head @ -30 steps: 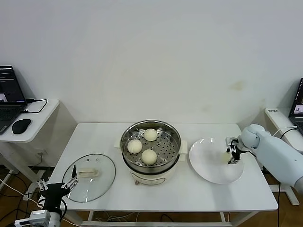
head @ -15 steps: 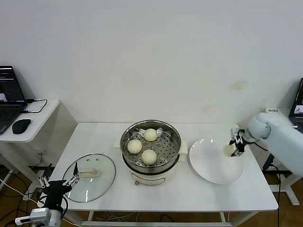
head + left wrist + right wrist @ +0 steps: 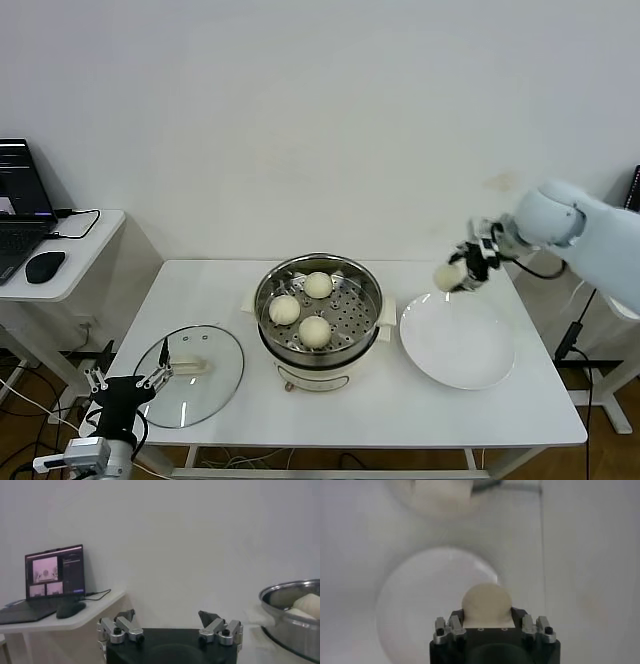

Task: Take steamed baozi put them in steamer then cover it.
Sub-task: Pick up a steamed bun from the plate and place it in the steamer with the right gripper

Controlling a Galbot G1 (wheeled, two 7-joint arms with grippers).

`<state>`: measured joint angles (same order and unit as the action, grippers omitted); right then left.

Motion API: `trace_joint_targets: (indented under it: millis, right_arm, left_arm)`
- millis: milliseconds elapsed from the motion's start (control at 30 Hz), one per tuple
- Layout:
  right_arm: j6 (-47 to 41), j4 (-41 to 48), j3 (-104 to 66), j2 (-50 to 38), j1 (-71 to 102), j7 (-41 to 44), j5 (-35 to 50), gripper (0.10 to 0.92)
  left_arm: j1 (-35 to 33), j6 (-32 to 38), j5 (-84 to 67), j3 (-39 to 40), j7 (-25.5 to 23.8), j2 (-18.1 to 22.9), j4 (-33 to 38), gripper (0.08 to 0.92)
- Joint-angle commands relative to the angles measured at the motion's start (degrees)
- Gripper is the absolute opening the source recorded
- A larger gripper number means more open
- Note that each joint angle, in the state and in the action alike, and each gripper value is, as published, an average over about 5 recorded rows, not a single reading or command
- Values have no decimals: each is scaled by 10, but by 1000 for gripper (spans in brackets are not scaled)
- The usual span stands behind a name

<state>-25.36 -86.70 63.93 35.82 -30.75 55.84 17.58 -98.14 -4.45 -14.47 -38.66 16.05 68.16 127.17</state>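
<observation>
The steamer [image 3: 346, 268] stands mid-table on its cream base and holds three steamed baozi [image 3: 315, 331]. My right gripper [image 3: 462, 270] hangs above the far left rim of the white plate [image 3: 457, 345], shut on a fourth baozi [image 3: 447, 276]. In the right wrist view that bun [image 3: 486, 600] fills the gap between the jaws, with the plate [image 3: 420, 610] below. The cover [image 3: 205, 390], a glass lid with a cream handle, lies flat at the table's left. My left gripper [image 3: 128, 385] is parked off the front left corner, open [image 3: 166, 616], beside the lid.
A side table at the far left carries a laptop [image 3: 15, 205] and a mouse [image 3: 45, 266]. The white wall runs close behind the table. Bare tabletop lies in front of the steamer and between the lid and the pot.
My right gripper has lifted the baozi off the plate and carried it up and to the left, towards the steamer. The left gripper has hardly shifted.
</observation>
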Motion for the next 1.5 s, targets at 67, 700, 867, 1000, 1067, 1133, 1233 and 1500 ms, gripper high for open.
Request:
trace_joint_targets:
  millis: [67, 700, 867, 1000, 1067, 1133, 1233, 1500]
  right_arm:
    - [-121, -59, 83, 148, -111, -108, 228, 601]
    - [-163, 66, 75, 261, 47, -169, 180, 602]
    - [-163, 68, 76, 256, 56, -171, 168, 602]
    - [-163, 70, 76, 254, 58, -171, 159, 602]
    - [-163, 69, 76, 252, 58, -171, 157, 602]
    - [-163, 68, 77, 248, 57, -170, 155, 602]
    - [-163, 66, 76, 243, 56, -168, 154, 602]
    - [-163, 49, 57, 218, 55, -166, 148, 708]
  left_arm:
    - [0, 1, 0, 1, 0, 6, 4, 823]
    - [-1, 2, -4, -14, 1, 14, -1, 823]
    - [2, 3, -5, -12, 1, 12, -5, 823]
    - [5, 2, -5, -10, 1, 11, -6, 823]
    - [6, 2, -5, -10, 0, 11, -7, 823]
    - [6, 2, -5, -9, 0, 11, -7, 823]
    - [6, 2, -5, -8, 0, 12, -8, 823]
    - [7, 1, -5, -8, 0, 11, -7, 823]
